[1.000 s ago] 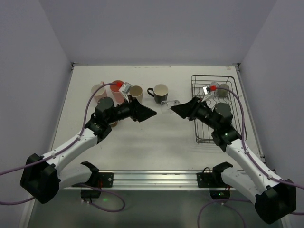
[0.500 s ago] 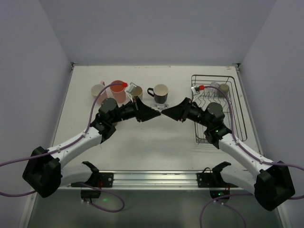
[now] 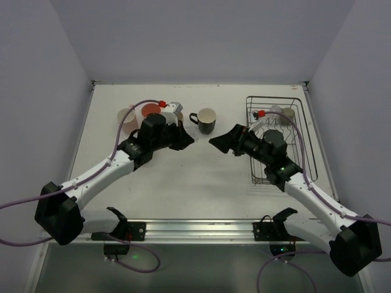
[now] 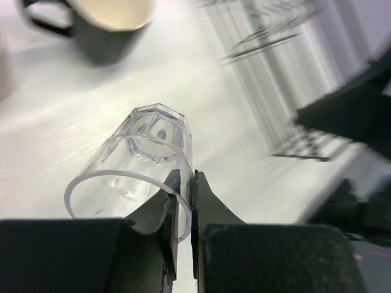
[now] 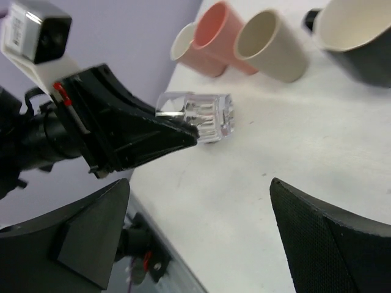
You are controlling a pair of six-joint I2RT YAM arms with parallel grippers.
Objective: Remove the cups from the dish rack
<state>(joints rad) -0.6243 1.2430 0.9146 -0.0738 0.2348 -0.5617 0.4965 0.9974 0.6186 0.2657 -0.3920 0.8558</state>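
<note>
A clear glass [image 4: 143, 160] hangs on its side above the table, and my left gripper [image 4: 184, 190] is shut on its rim, one finger inside and one outside. The right wrist view shows the same glass [image 5: 204, 116] at the tip of the left fingers [image 5: 153, 137]. My right gripper [image 5: 199, 182] is open and empty, just right of the glass [image 3: 214, 141]. The dish rack [image 3: 303, 137] stands at the right with an olive-grey mug [image 3: 288, 113] in its far end. A black mug [image 3: 206, 120], a pale pink mug [image 3: 126, 116] and a salmon tumbler [image 3: 148, 111] stand on the table.
A beige cup [image 5: 269, 46] lies beside the salmon tumbler [image 5: 219, 38] and the pale mug [image 5: 185, 43]. The black mug [image 5: 360, 43] stands close behind both grippers. Walls close the table on the left, right and far sides.
The two grippers met over the table's middle. The right gripper opened and let go of the clear glass; the left shut on its rim and drew it slightly left.
</note>
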